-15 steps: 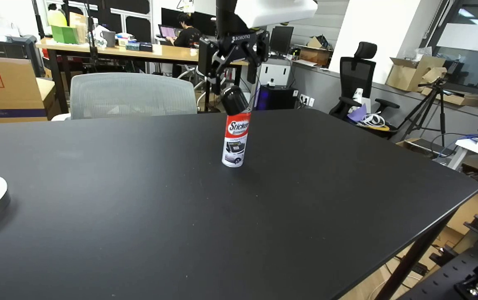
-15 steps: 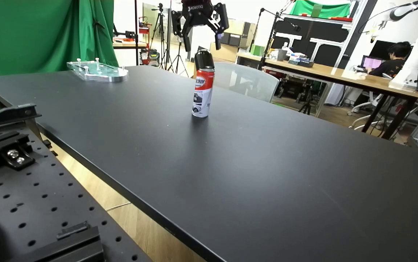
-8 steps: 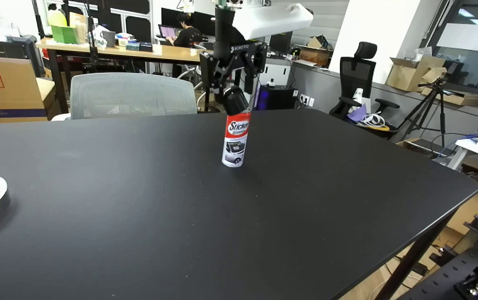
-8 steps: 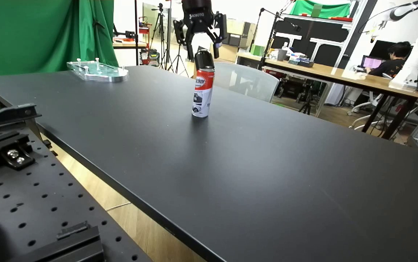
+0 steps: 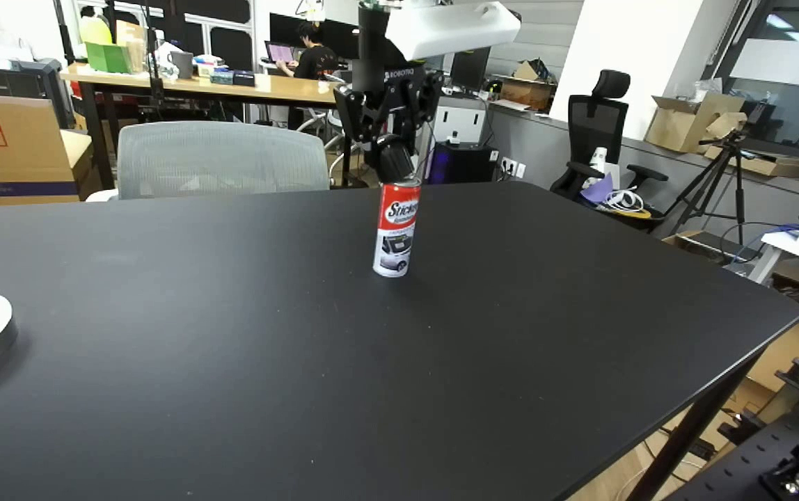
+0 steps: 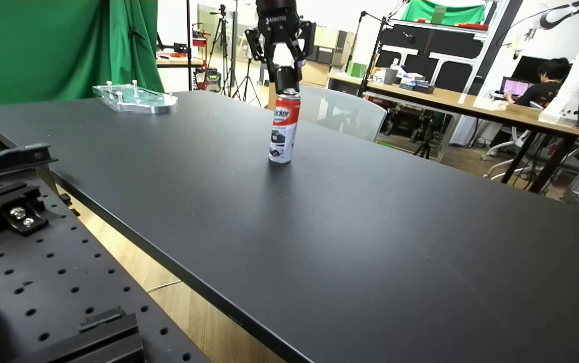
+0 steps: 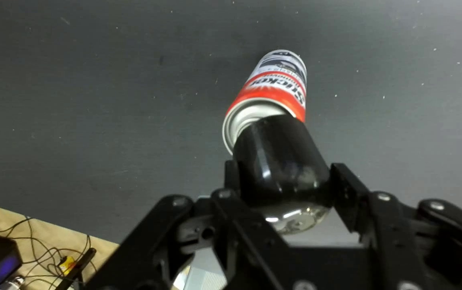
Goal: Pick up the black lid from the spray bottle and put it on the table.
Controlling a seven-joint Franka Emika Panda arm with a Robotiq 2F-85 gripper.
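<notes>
pointing down — pincer (image 7: 285, 178) clasping the tilted black lid (image 7: 277, 155)

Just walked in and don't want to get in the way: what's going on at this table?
A robot gripper is closed around the black lid of a spray can. The can stands upright on the black table. The lid sits tilted and off-centre over the can's top; whether it has come fully free is hard to tell. It has not yet been put down on the table.
</notes>
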